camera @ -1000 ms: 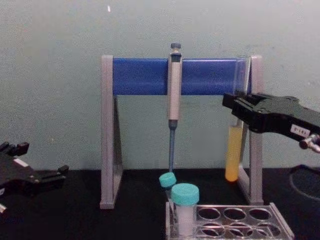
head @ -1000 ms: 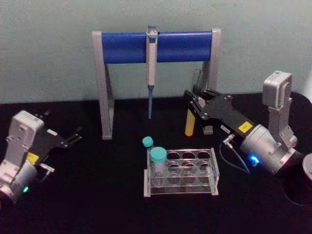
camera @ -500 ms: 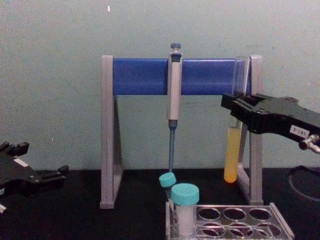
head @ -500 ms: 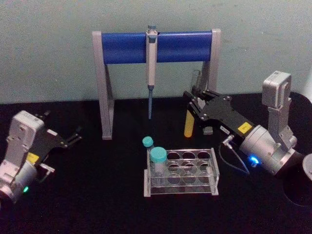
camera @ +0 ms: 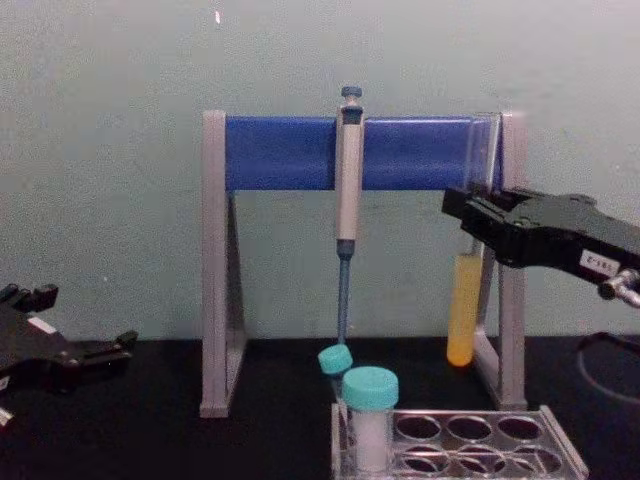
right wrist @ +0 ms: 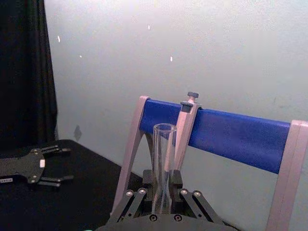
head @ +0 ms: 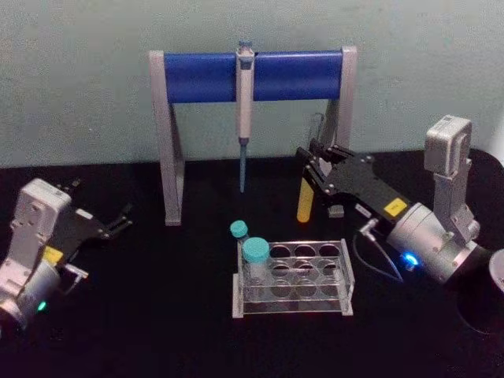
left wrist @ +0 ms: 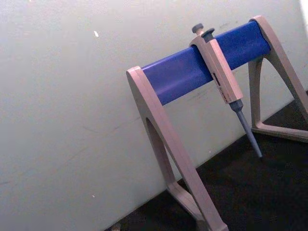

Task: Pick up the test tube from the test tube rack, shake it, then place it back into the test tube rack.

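The test tube (head: 304,201) is a thin clear tube with yellow-orange liquid in its lower part (camera: 461,310). It hangs in the air behind and above the test tube rack (head: 294,304), in front of the stand's right leg. My right gripper (head: 315,169) is shut on its upper part, and the open mouth (right wrist: 164,130) sticks up above the fingers (right wrist: 139,192). The clear rack (camera: 480,411) stands mid-table with round holes free on its right side. My left gripper (head: 120,220) rests open at the far left of the table (camera: 80,322).
A grey stand with a blue crossbar (head: 201,76) spans the back, and a grey-blue pipette (head: 245,102) hangs from its middle. Two teal-capped tubes (head: 255,252) stand in the rack's left end. The black table is bare between the left gripper and the rack.
The right gripper has stayed in place, holding the test tube where it was. The left arm has not moved.
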`<control>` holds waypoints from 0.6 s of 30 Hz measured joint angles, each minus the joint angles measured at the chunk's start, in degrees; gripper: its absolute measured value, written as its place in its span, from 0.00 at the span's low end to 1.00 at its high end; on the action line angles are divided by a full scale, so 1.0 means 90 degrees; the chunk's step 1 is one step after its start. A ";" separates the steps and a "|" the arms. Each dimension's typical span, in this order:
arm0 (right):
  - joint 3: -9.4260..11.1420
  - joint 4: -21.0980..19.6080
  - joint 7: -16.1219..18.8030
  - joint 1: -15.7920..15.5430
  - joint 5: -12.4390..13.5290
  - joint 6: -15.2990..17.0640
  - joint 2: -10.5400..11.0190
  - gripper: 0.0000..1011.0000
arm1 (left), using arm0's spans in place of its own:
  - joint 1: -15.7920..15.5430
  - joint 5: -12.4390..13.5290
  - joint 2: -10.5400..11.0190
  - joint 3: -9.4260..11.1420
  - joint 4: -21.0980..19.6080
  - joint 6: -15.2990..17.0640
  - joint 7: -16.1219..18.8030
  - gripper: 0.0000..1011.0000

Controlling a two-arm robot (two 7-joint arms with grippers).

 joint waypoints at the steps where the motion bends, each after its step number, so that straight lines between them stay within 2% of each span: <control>1: 0.0000 0.0000 0.0000 -0.0001 0.0000 0.0001 0.0000 0.23 | 0.0000 0.0000 0.0000 0.0000 0.0000 0.0000 0.0000 1.00; 18: 0.0013 -0.0001 0.0020 0.0000 0.0031 0.0005 0.0006 0.23 | 0.0000 0.0000 0.0000 0.0000 0.0000 0.0000 0.0000 1.00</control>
